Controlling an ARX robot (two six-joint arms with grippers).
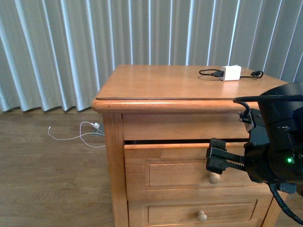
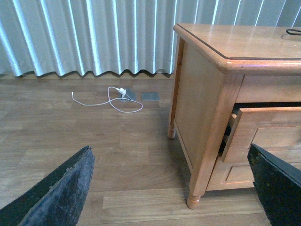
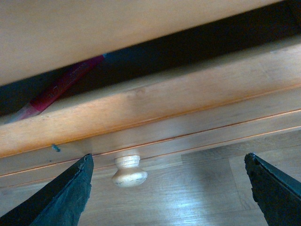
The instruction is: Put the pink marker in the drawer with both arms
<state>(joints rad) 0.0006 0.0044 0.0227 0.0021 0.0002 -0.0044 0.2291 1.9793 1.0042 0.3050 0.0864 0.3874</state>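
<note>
Beside grey curtains [image 1: 57, 47], the slightly open drawer [image 3: 155, 101] holds the pink marker [image 3: 59, 89].

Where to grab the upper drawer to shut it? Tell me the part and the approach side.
Grip the round knob on the drawer front, coming straight from the front. It sticks out alone from the flat panel, and the right claw is open with the knob between its fingers.

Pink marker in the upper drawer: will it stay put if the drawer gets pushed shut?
Probably not entirely. The pink marker looks like a smooth cylinder lying loose inside the drawer, so it may roll or slide. It seems rigid and light, unlikely to jam.
</note>
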